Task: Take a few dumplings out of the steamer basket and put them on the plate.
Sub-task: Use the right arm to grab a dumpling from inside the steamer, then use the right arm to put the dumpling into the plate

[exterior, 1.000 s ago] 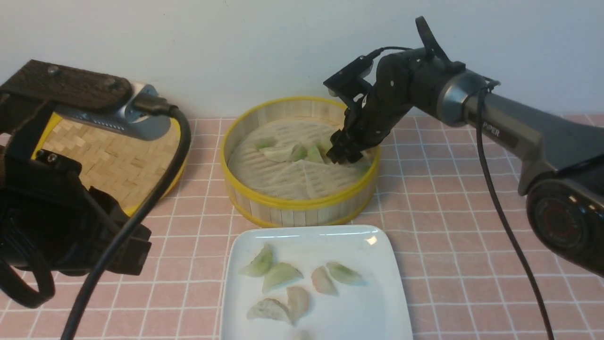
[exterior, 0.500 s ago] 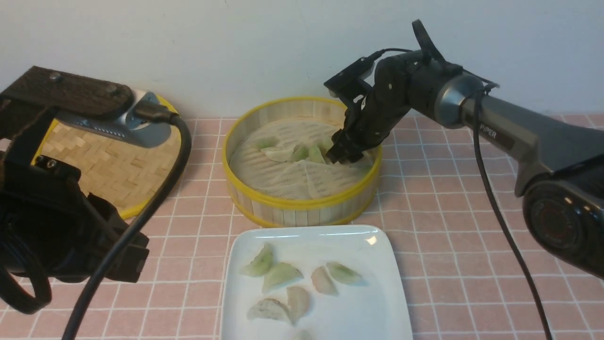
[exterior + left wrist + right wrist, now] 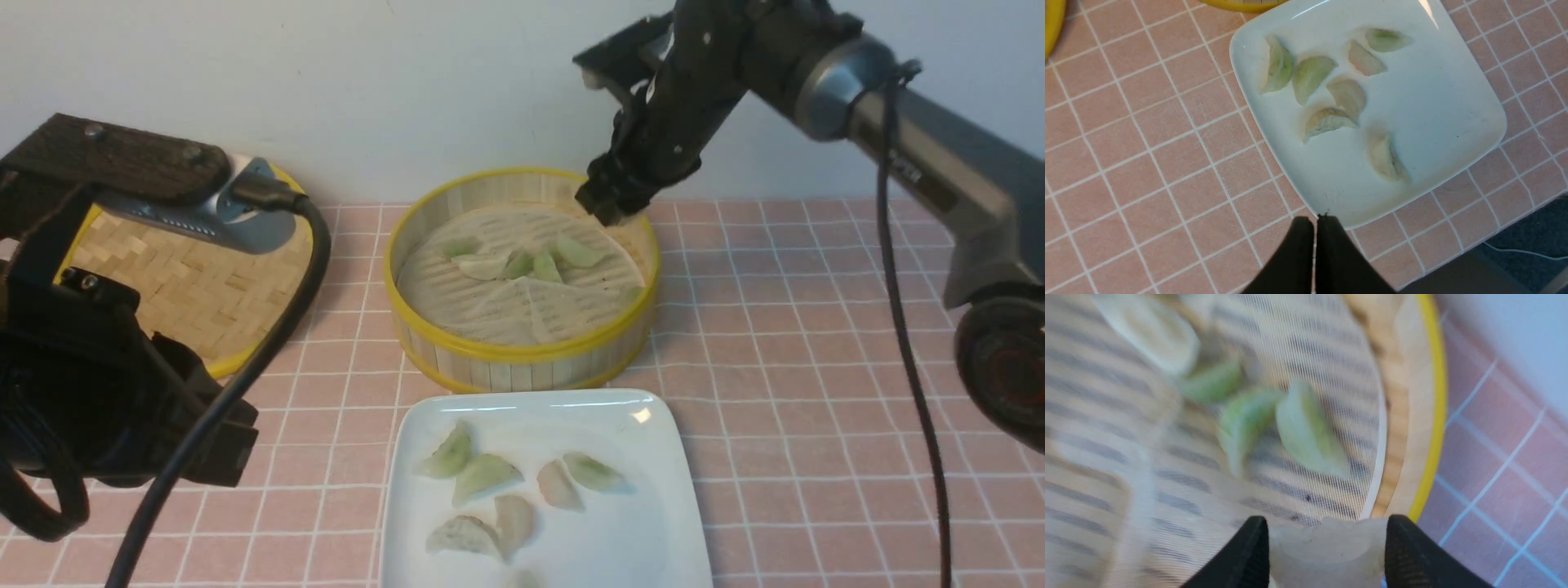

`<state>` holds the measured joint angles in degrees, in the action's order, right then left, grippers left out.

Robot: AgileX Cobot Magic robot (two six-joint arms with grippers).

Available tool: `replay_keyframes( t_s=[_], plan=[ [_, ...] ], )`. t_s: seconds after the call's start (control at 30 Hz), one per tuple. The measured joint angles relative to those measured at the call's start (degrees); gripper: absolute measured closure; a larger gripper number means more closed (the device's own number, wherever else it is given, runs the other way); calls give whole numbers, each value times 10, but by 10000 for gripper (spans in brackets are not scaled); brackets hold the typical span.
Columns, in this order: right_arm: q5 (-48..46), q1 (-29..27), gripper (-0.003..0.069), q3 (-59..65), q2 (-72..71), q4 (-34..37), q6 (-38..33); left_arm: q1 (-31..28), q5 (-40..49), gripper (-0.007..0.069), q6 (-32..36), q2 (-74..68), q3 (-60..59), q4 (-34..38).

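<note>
A pale dumpling (image 3: pixel 1327 549) is pinched between the right gripper (image 3: pixel 606 211)'s jaws, its length spanning the gap, above the far right rim of the steamer basket (image 3: pixel 514 353). Loose dumplings (image 3: pixel 522 263) lie on the liner just left. The plate (image 3: pixel 653 523) sits nearer, past the basket's near wall, so the carry should run near and slightly left. Only the right wrist view shows the catch. The left gripper (image 3: pixel 1314 245), clenched on nothing, hovers by the plate's near left side, where seven plated dumplings (image 3: pixel 1349 96) lie.

Front view: near edge of plate (image 3: pixel 653 506) and nearest dumpling (image 3: pixel 522 581) cut off; woven lid (image 3: pixel 188 278) partly hidden behind left arm (image 3: pixel 82 384). Right wrist view: steamer basket (image 3: pixel 1435 396) blurred; dumpling between jaws (image 3: pixel 1327 551) cropped.
</note>
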<state>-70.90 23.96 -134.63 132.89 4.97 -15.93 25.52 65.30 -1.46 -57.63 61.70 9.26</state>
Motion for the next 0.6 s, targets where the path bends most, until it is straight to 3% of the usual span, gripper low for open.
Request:
replay_keyframes(
  t_s=[0.17,0.27,0.47,0.6],
  plan=[
    [-6,0,322,20,-55,34,8,0,-14,631,0,0,0,1],
    [-6,2,323,96,-120,56,10,0,-15,631,0,0,0,1],
    [-2,49,323,347,-251,96,10,0,-26,631,0,0,0,1],
    [75,75,323,465,-254,105,13,0,-26,631,0,0,0,2]
  ],
)
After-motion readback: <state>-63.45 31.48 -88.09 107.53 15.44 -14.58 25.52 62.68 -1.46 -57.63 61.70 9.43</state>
